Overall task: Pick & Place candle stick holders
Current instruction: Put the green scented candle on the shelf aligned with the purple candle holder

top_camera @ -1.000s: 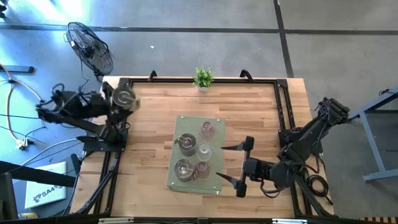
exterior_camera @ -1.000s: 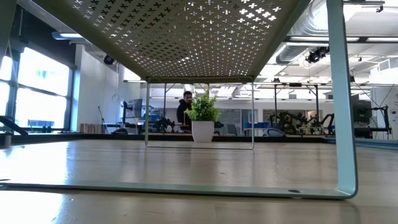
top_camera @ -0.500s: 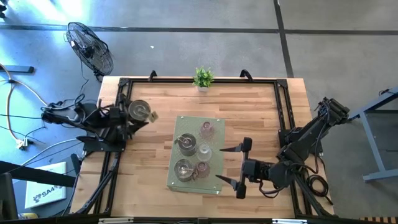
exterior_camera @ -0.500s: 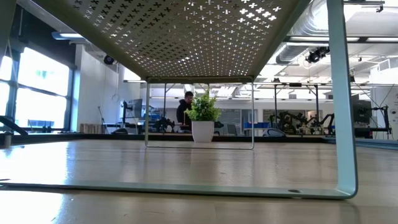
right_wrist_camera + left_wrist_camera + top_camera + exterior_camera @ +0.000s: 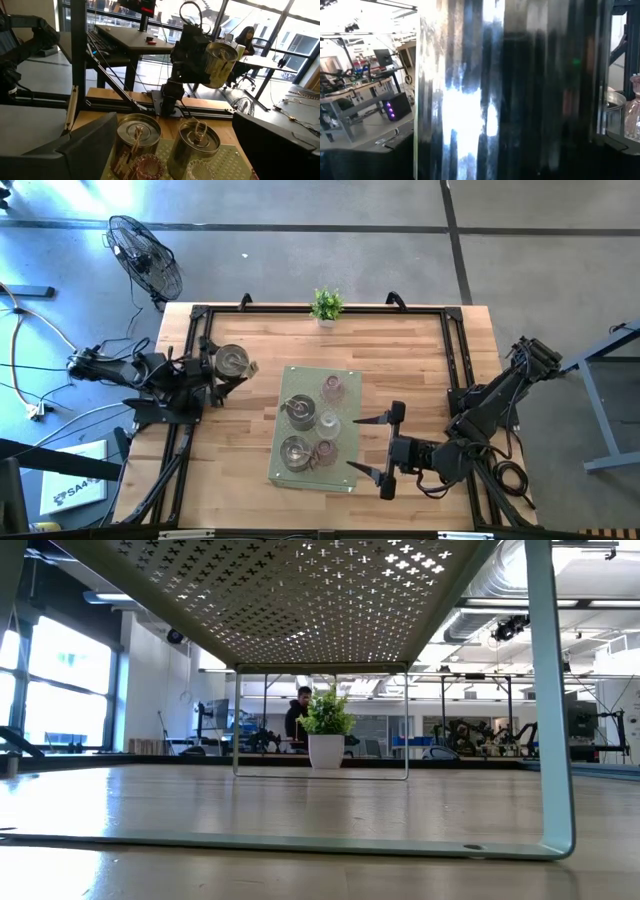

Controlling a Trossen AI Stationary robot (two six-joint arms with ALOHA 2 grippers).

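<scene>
The silver candle stick holder (image 5: pixel 231 361), clamped in the left gripper (image 5: pixel 222 366) jaws, is mid-carry toward the green tray (image 5: pixel 343 378), needing lowering beside the holders there; the right gripper (image 5: pixel 372 444) waits, jaws apart.

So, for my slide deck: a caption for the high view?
Left gripper carries a shiny silver metal holder toward the green perforated tray.

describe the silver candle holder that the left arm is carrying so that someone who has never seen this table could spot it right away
Start at the wooden table and go to its left edge, where the dark left arm reaches in. The left gripper holds a shiny silver holder in the air, left of the green perforated tray. The other two silver holders stand on that tray among the small pink and clear glass cups; this one is off it, gripped.
</scene>
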